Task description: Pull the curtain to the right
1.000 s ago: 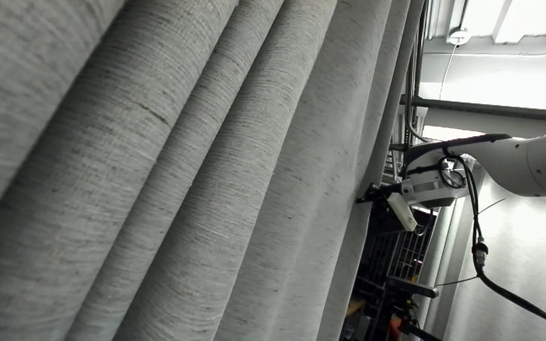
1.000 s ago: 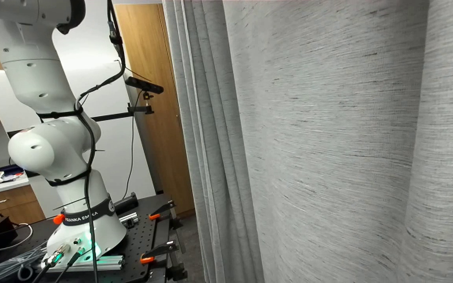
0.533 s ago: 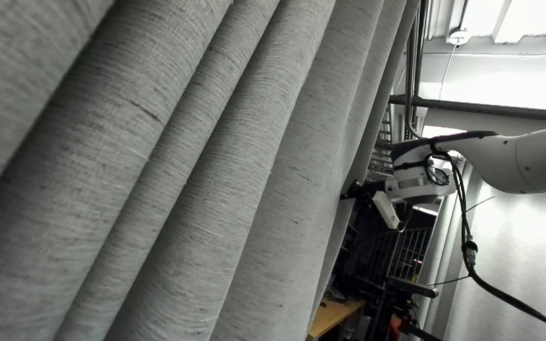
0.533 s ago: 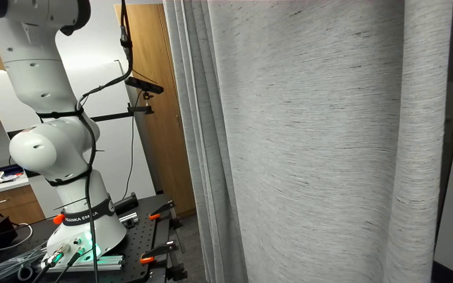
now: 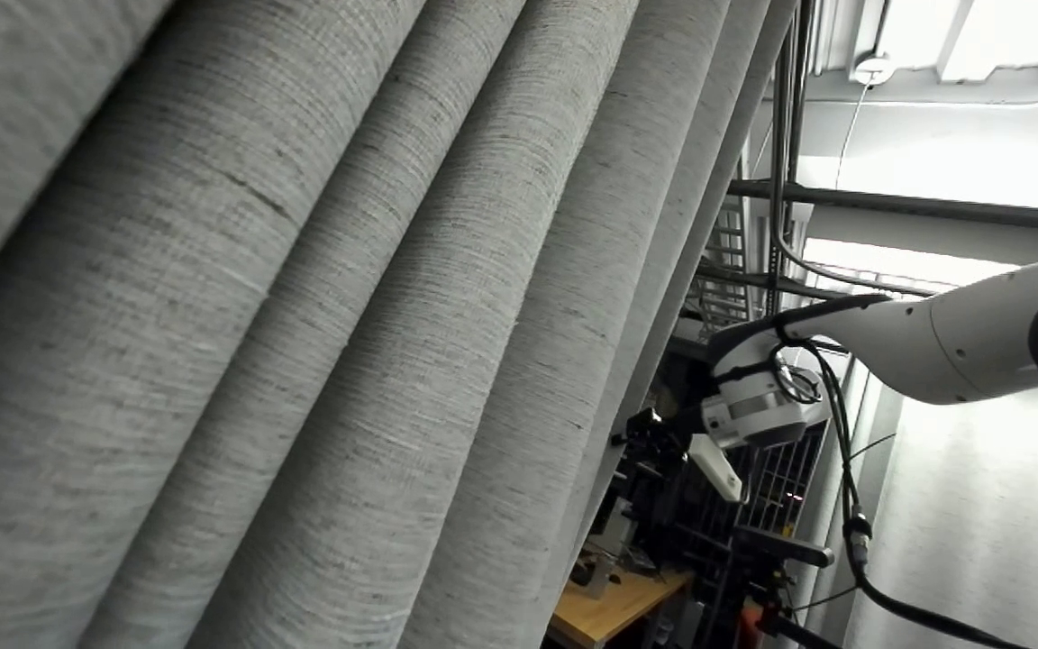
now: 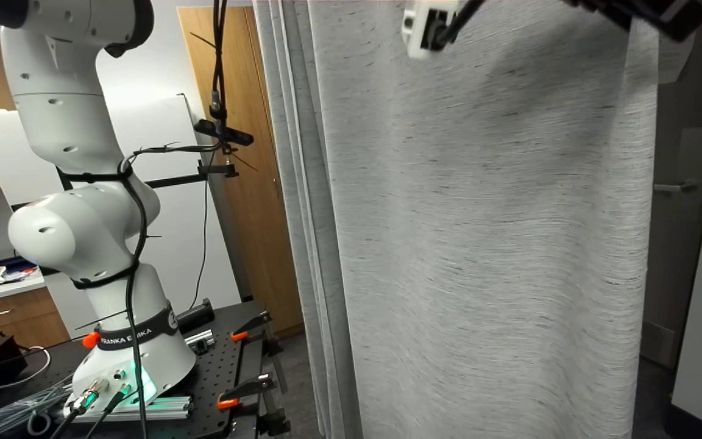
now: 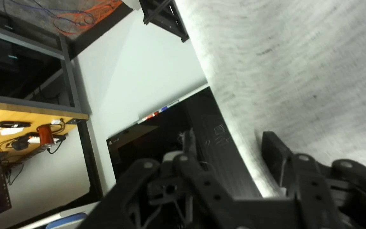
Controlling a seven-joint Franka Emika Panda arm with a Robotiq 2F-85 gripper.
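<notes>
- You are viewing the curtain (image 5: 330,324) in an exterior view, where it is filling the left and centre of the frame, its folds slanting from upper right to lower left.
- In an exterior view with the base (image 6: 122,360) standing at lower left, the curtain is hanging from the centre to right of centre.
- In the wrist view, you are reading the gripper (image 7: 228,140) as released: its fingers (image 7: 273,152) are standing apart, low in the frame.
- The curtain's edge is running down between them from top centre; the finger at the right is overlapping the cloth, and you are not able to tell whether it is touching.
- The gripper is reaching in from the bottom edge of the frame.
- A desk (image 7: 43,116) is showing at the left.
</notes>
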